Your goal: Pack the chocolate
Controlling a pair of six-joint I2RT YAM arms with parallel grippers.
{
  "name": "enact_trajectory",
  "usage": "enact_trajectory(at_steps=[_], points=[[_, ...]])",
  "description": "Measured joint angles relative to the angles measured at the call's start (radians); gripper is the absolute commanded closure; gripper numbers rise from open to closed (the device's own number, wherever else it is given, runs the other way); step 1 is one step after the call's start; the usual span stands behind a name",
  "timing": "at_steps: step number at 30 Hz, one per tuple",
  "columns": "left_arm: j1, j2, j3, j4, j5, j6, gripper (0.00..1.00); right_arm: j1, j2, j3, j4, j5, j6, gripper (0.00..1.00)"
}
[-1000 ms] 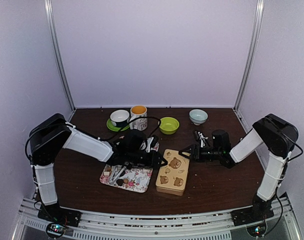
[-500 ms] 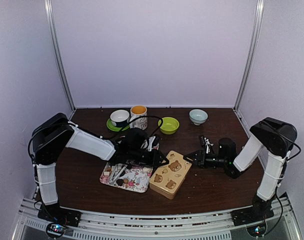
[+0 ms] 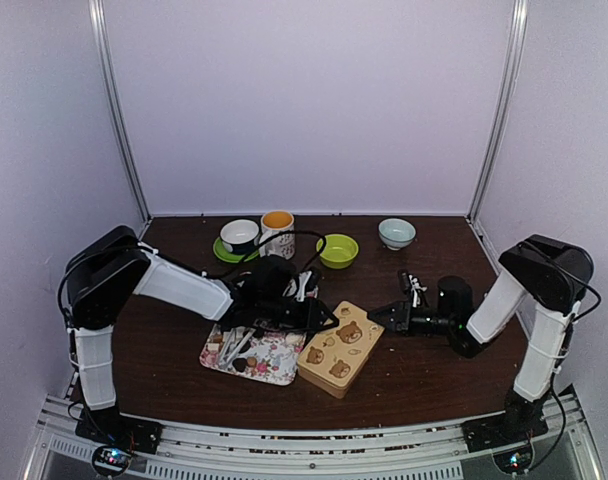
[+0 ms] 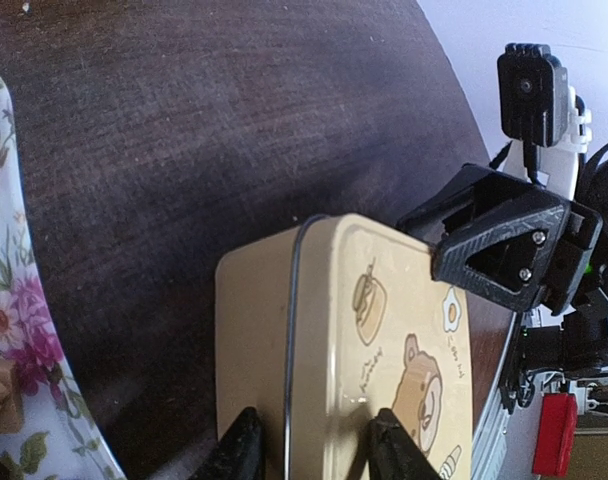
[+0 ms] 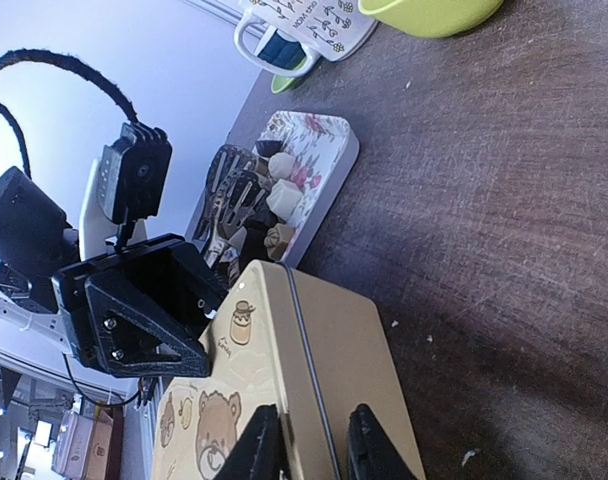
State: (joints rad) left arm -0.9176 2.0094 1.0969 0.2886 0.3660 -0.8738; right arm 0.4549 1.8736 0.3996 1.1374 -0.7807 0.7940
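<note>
Brown, tan and cream chocolate pieces are lying loose on the flowered tray, left of centre on the counter. None is going into anything yet, because the bear tin just beside the tray is showing its lid still on.

That tin is what is changing. A second ago it was lying more nearly square to the counter's front edge. Now it is sitting slewed, with its far end swung toward the right arm and one corner crowding the tray's rim. The left pincer is clamping the tin's left end, one finger on the side wall and one on the lid. The right pincer has been narrowing its fingers over the lid seam at the opposite end. Whether those fingers are already biting cannot be told. Judging from this, both arms are working at getting the lid off, so packing has not really begun.

Room is looking tight on the tray side, where the tin and tray are almost touching and a further push could be jostling the chocolate. The tin's near corner is also edging toward the counter's front rim. Bare counter is lying open to the right front, under and beyond the right arm. A band is also staying free between the tin and the green bowl, the mug and the pale bowl along the back.
</note>
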Motion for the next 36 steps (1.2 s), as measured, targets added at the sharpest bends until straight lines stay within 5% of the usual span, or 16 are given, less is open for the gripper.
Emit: enact_trajectory(at_steps=[5,10,14,27,36], points=[[-0.008,0.018,0.026,-0.002,-0.006,0.0,0.66,0.001,-0.035,-0.047,0.012,0.024,0.005,0.78],[-0.014,0.04,0.066,-0.006,-0.003,0.005,0.71,0.001,-0.056,-0.095,0.016,0.047,0.027,0.3],[-0.016,0.059,0.09,-0.011,0.005,0.015,0.71,0.006,-0.058,-0.088,0.002,0.048,0.047,0.19],[-0.02,0.078,0.161,-0.104,0.015,0.073,0.71,-0.024,-0.058,0.149,-0.356,0.016,-0.077,0.2],[-0.021,0.098,0.207,-0.149,0.025,0.103,0.71,-0.035,-0.013,0.29,-0.547,-0.097,-0.166,0.53]])
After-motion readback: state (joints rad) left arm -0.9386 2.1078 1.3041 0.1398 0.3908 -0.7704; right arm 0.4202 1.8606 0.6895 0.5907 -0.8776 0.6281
